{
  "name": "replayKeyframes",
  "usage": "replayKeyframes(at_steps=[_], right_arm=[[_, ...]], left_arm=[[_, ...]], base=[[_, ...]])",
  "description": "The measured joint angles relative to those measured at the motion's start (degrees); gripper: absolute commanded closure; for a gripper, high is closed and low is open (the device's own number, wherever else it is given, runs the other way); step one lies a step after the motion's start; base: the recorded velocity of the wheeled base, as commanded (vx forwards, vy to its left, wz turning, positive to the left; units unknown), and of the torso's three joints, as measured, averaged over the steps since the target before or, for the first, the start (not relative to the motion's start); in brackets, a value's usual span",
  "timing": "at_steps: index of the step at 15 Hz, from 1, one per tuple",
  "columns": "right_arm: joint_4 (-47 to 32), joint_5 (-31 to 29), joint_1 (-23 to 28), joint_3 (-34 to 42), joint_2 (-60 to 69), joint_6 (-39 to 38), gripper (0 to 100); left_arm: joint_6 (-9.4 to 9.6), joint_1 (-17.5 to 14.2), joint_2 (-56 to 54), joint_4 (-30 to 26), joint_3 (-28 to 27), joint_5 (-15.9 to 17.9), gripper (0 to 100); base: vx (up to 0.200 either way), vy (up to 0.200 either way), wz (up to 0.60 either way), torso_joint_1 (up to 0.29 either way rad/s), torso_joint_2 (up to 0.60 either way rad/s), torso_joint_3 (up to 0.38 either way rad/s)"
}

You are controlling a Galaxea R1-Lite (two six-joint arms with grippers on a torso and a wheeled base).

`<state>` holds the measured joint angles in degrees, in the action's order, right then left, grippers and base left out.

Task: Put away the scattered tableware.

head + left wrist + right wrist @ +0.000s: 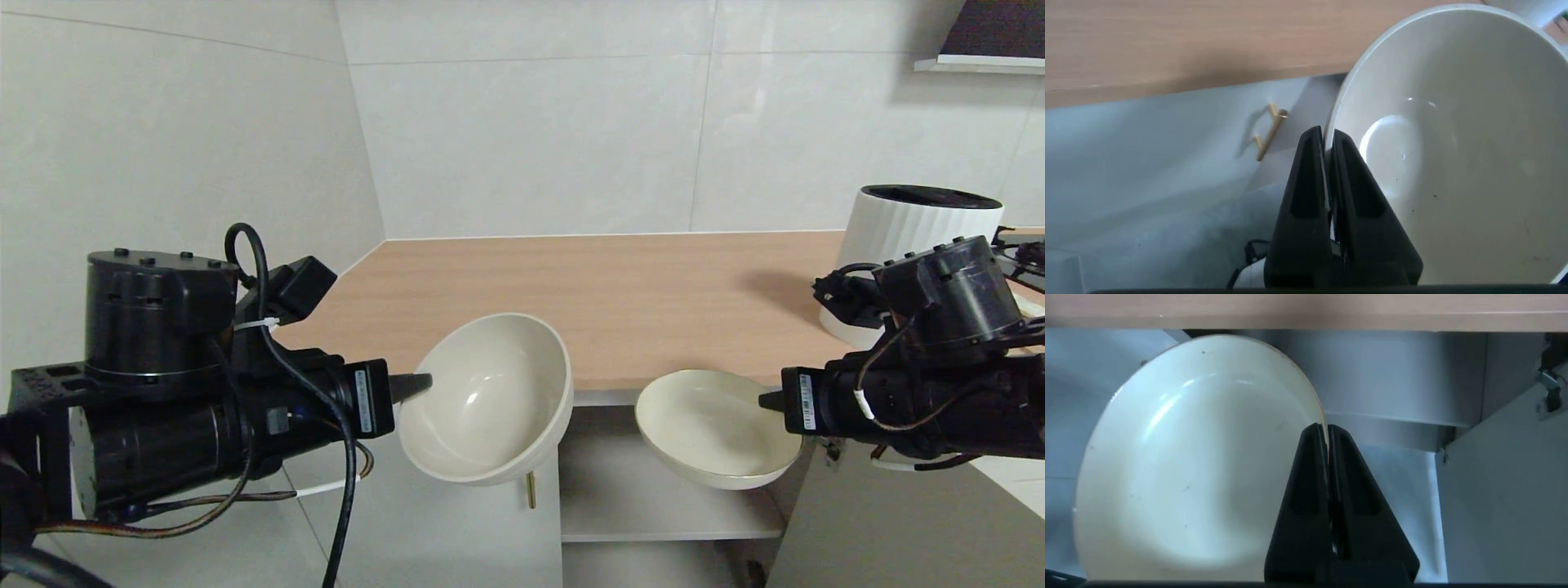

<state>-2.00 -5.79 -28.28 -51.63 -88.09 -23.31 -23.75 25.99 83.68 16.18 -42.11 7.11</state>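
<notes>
Two pieces in hand: my left claw (pixel 423 382) pinches the rim of the deep bowl (pixel 490 408), my right claw (pixel 766 400) the rim of the shallow plate (pixel 706 429), both hanging before the cabinet shelf (pixel 629 514), neither stowed yet.

open shelf (pixel 620 508) gapes under the countertop (pixel 612 286); white container (pixel 906 237) crowds its right end.

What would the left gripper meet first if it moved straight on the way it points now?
The left gripper holds the bowl by its rim. Straight on, it would probably meet the grey cabinet door near the handle, just under the counter; depth is unclear.
</notes>
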Motion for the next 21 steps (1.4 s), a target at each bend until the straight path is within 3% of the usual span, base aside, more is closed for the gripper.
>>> replayKeyframes(at_steps=[4, 10, 14, 21], right_arm=[[-0.05, 0.07, 0.0, 0.2, 0.35, 0.0, 100], [0.0, 0.1, -0.05, 0.23, 0.09, -0.06, 100], [0.15, 0.29, 0.15, 0.28, 0.06, -0.3, 100], [1.34, 0.16, 0.91, 0.63, -1.27, -0.22, 100]], left_arm=[[0.27, 0.18, -0.93, -0.3, 0.49, -0.16, 100], [0.33, 0.22, -0.33, -0.34, 0.49, -0.05, 100], [1.45, 0.18, -0.07, -0.34, 0.62, -0.09, 100], [1.63, 0.11, 0.44, -1.43, 0.77, 0.02, 100]], base=[[0.0, 0.0, 0.0, 0.0, 0.0, 0.0], [-0.2, 0.0, 0.0, 0.0, 0.0, 0.004], [0.0, 0.0, 0.0, 0.0, 0.0, 0.0], [0.0, 0.0, 0.0, 0.0, 0.0, 0.0]])
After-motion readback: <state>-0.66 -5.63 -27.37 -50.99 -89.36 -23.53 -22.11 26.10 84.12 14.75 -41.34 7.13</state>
